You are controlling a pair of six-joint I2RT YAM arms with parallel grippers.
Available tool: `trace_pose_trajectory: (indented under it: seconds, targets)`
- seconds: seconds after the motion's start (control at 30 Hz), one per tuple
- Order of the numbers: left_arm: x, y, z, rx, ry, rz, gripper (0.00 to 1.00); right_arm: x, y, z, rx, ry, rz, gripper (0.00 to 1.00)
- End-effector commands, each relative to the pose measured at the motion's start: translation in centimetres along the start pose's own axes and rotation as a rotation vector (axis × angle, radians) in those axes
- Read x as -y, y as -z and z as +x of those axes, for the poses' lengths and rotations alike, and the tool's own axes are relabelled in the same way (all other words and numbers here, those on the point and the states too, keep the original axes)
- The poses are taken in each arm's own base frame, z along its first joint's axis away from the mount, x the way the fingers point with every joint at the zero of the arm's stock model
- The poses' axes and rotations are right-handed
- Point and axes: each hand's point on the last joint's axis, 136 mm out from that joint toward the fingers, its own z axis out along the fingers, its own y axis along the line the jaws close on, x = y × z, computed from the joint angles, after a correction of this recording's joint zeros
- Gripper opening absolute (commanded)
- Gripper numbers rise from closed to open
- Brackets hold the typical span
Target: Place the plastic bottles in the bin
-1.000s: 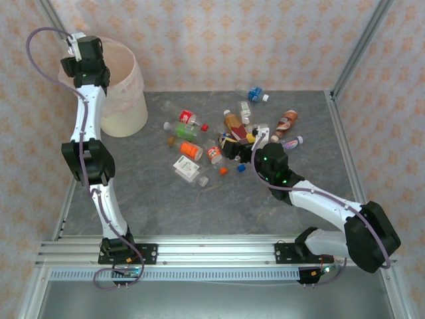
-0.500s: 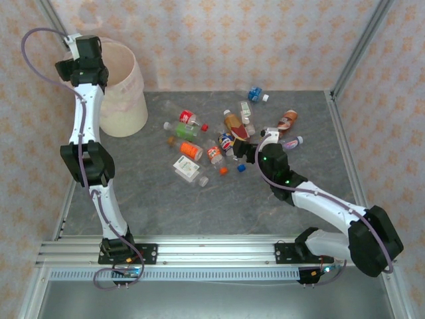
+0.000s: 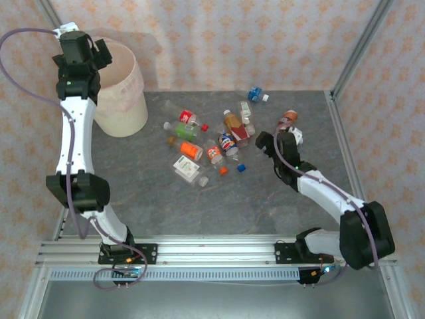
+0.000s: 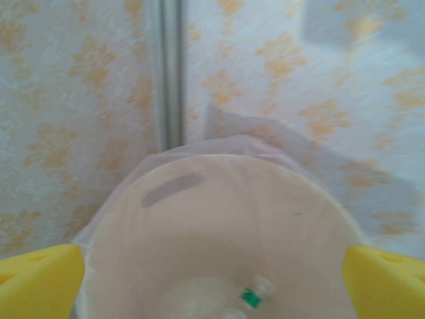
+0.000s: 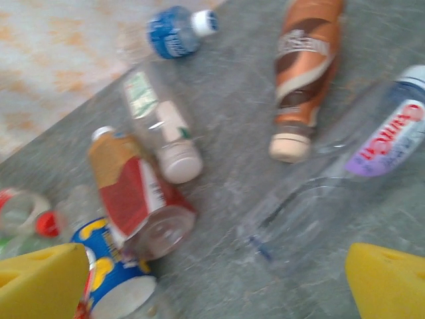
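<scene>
Hovering over the bin (image 3: pixel 123 113), my left claw (image 4: pixel 212 279) gapes empty, one bottle (image 4: pixel 255 296) lying inside. Right of the bin, my right claw (image 5: pixel 212 279), also apart, should drop onto the clear bottle (image 5: pixel 319 193) next.

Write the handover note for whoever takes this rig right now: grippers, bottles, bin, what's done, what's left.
Left gripper: open, empty, above the bin at the far left of the table.
Right gripper: open, empty, low over the table beside a brown bottle and a clear purple-labelled bottle.
Done: at least one bottle lies at the bottom of the bin.
Left: roughly a dozen plastic bottles scattered mid-table, all to go in the bin.
</scene>
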Motion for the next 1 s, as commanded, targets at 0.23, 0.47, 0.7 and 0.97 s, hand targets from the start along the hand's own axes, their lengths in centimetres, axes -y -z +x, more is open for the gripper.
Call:
trace_pose_trajectory:
  seconds: [0.23,0.47,0.7,0.97]
  targets:
    - [7.3,8.4,1.4,0.010,0.165,0.363,1.00,4.4,-2.9,1.0,-0.070,-0.344,0.219,0.99]
    - [10.4,12.9,6.4,-0.126,0.288,0.572,1.00,4.2,-4.2,0.5,-0.060,-0.413,0.263,0.99]
    - [10.6,14.1,12.2,-0.244,0.377,0.595,1.00,3.8,-6.6,1.6,-0.146,-0.487,0.372,1.00]
    - [9.9,14.5,15.9,-0.346,0.350,0.571,1.00,3.9,-8.9,3.2,-0.198,-0.562,0.445,0.99]
